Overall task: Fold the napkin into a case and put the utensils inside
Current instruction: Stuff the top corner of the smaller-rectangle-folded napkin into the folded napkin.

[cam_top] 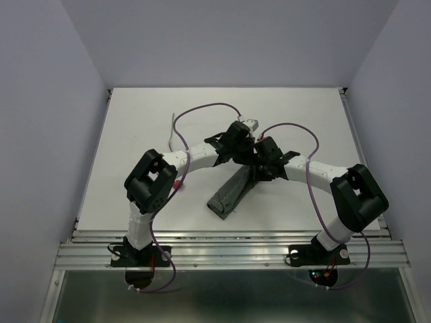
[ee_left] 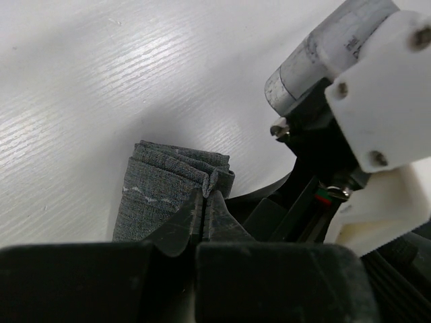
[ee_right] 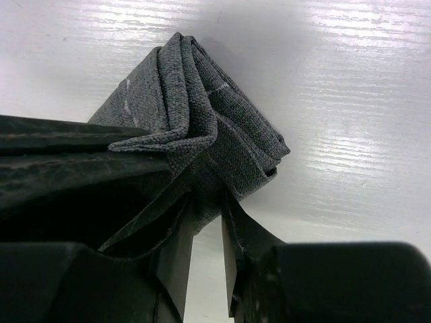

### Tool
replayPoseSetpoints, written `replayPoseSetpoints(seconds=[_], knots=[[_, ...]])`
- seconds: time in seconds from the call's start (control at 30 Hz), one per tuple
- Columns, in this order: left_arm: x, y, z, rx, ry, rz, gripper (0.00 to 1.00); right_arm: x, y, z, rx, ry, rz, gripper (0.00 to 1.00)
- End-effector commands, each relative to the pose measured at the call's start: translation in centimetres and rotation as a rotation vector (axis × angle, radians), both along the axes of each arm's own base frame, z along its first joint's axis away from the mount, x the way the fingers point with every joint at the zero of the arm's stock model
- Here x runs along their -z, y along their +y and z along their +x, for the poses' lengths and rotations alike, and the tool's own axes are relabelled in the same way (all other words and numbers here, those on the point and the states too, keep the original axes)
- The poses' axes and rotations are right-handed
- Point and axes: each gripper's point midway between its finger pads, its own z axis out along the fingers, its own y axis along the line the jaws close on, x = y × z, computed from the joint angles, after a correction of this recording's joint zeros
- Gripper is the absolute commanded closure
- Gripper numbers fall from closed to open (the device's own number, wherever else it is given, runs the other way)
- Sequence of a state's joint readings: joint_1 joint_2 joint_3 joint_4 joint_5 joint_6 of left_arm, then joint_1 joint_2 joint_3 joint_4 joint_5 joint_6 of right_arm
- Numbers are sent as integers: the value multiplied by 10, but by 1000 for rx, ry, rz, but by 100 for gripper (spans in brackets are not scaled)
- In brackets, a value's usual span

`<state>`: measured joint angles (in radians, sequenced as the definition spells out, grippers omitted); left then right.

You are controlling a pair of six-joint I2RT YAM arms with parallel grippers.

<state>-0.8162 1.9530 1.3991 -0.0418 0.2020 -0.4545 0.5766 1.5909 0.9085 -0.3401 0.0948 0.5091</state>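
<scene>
Grey cloth, Tomas, is it this that the left gripper (ee_left: 207,196) holds?

Yes, Ana. Its two black fingers are pressed fully together, and a thin raised ridge of the napkin (ee_left: 158,195) is pinched between the tips. In the left wrist view this is in the lower middle of the frame.

And the right gripper (ee_right: 210,202)?

Its jaws stand one on each side of a hanging fold of the same napkin, in the lower middle of the right wrist view. Lower down, a narrow gap shows between them, with the white table (ee_right: 363,134) behind. Whether the tips press the fold, I cannot tell.

How does the cloth look around them?

It is folded in several layers, with a light stitched seam on the outside. In the right wrist view the layers make a pointed bundle that goes toward the top middle of the frame. One edge of it lies over a dark part at the left.

Where is it on the table?

In the top view it is a narrow dark strip near the centre, slanted from the lower left up to the right. Both grippers meet at its upper end, and the lower end rests on the white surface. In the left wrist view the right arm (ee_left: 316,60), grey and white, fills the upper right, just beside the pinched fold.
</scene>
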Motion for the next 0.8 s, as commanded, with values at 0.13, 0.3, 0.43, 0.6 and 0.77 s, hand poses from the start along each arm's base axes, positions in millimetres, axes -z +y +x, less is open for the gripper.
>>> replayPoseSetpoints(seconds=[0.13,0.3,0.43,0.6,0.77], knots=[[-37,-6,-3,19,-54,-78,100,-12,7,17,29,-64,2,81],[-34,-4,-4,23,-49,-71,100,-19,2,20,76,-94,8,95],[-33,-2,-8,34,-37,-74,100,-24,-1,20,106,-116,20,99],[-28,2,-17,65,-13,-76,100,-29,-4,18,157,-139,50,99],[-23,1,-27,116,10,-83,100,-32,-7,18,205,-155,75,99]])
